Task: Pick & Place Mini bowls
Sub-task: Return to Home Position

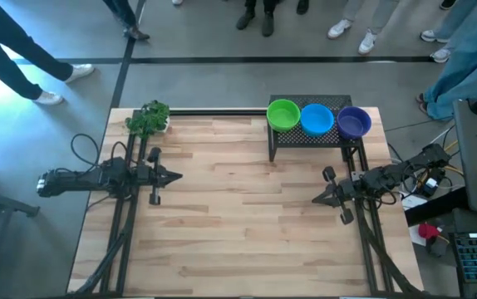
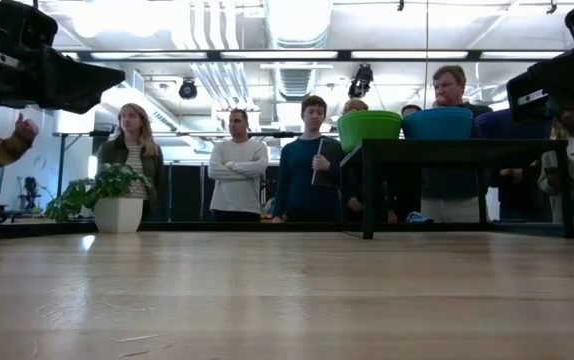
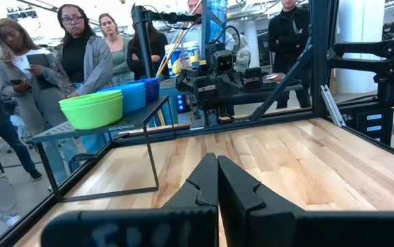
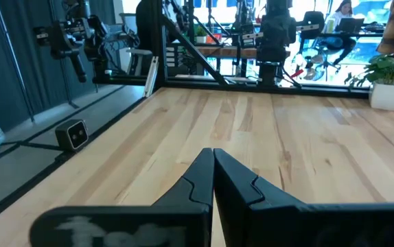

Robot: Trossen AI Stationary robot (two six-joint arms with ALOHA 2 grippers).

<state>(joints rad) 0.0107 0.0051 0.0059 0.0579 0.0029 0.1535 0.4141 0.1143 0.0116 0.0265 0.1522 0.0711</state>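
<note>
Now the mini bowls (image 1: pixel 317 120) sit stacked by colour, green, blue, purple, on the black shelf (image 1: pixel 309 138) at upper right. Mid-frame, the left claw (image 1: pixel 176 175) and the right claw (image 1: pixel 315 198) hover empty, closed tight. Placing looks finished; both arms are back at rest.

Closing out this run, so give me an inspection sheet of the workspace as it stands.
Surface: light wooden table.
Job's things: green bowls, blue bowls and purple bowls, stacked side by side on the black shelf.
Clutter: potted plant at the far left corner.
Grippers: left gripper shut, right gripper shut, both holding nothing.
Cables: cable loop beside the left arm.
Surroundings: people standing beyond the table.
</note>
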